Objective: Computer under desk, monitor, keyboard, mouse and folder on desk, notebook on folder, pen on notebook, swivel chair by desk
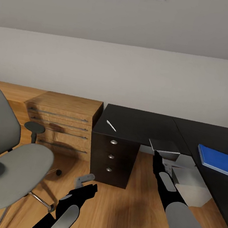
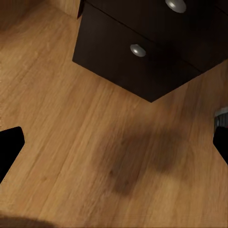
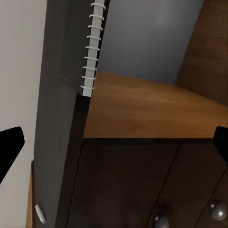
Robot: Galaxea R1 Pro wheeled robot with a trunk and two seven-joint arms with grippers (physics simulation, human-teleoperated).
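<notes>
A gray spiral-bound notebook [image 1: 164, 146] lies at the front edge of the dark counter [image 1: 138, 123], partly overhanging it, with the right gripper [image 1: 157, 157] just below and in front of it; in the right wrist view its fingers stand wide apart, nothing between them. A white pen [image 1: 111, 125] lies on the counter's left part, above the drawers [image 1: 111, 156]. A blue folder [image 1: 218, 159] rests on the counter's right wing. The gray swivel chair [image 1: 8, 164] stands left, near a wooden dresser [image 1: 63, 123]. The left gripper [image 1: 83, 182] hangs open over the wooden floor [image 2: 95, 152].
</notes>
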